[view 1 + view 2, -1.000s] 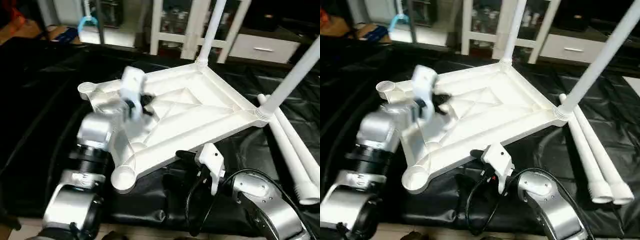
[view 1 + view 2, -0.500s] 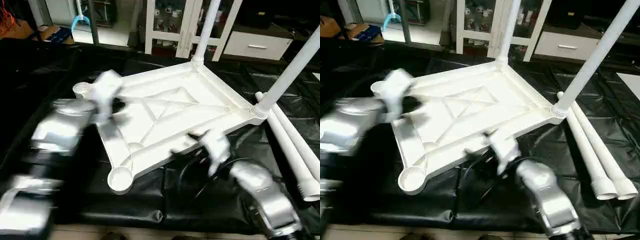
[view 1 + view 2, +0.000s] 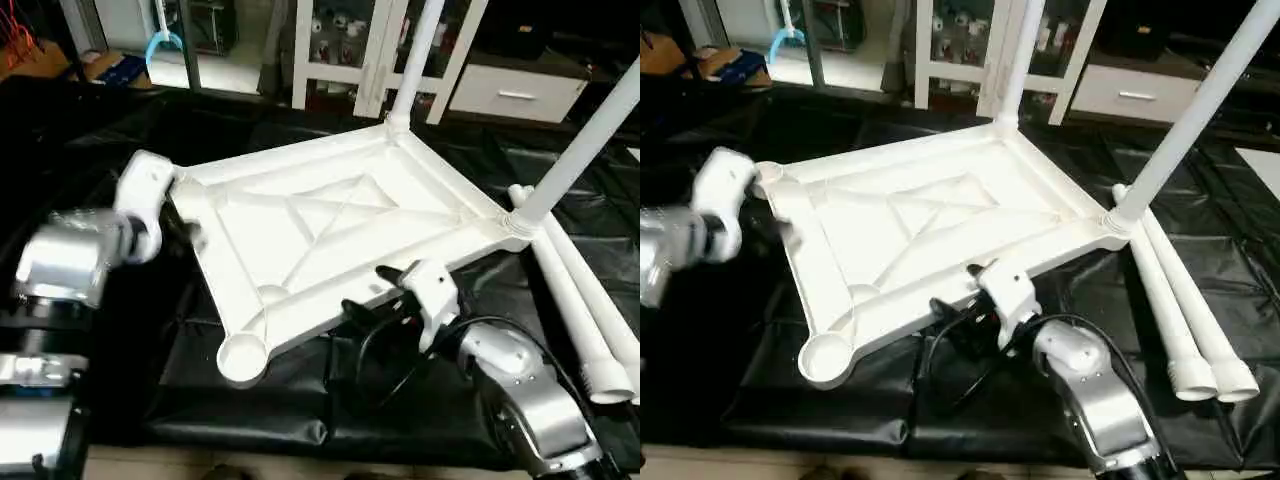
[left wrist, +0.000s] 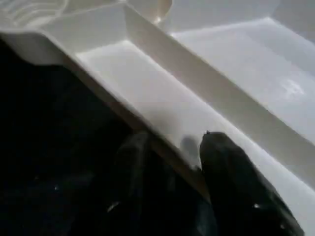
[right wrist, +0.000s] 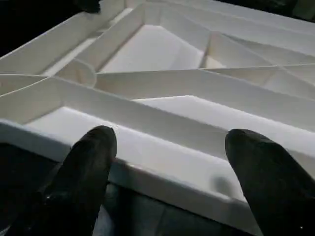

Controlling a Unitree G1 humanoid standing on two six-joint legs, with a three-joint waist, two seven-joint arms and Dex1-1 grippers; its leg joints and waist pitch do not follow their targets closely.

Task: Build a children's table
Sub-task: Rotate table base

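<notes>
The white tabletop [image 3: 330, 220] lies upside down on the black cover, its X-ribbed underside facing up. Two white legs stand in its sockets: one at the far corner [image 3: 415, 60] and one at the right corner [image 3: 590, 135]. Two loose legs [image 3: 575, 300] lie side by side to the right. My left gripper [image 3: 188, 233] is at the tabletop's left rim. In the left wrist view its fingers [image 4: 216, 152] are apart, straddling that rim [image 4: 162, 128]. My right gripper [image 3: 368, 290] hovers open over the near rim, its fingers [image 5: 93, 152] spread wide above the edge [image 5: 162, 172].
The black cover [image 3: 250, 400] spreads over the whole work surface, with its front edge close to me. A black cable [image 3: 375, 360] loops by my right wrist. A white shelf frame [image 3: 350, 50] and a drawer unit [image 3: 515, 95] stand behind, and a blue object [image 3: 165, 45] is at the far left.
My left arm has drawn back from over the ribs to the left rim, and its fingers have spread. My right gripper has moved up to the near rim. The camera has shifted a little.
</notes>
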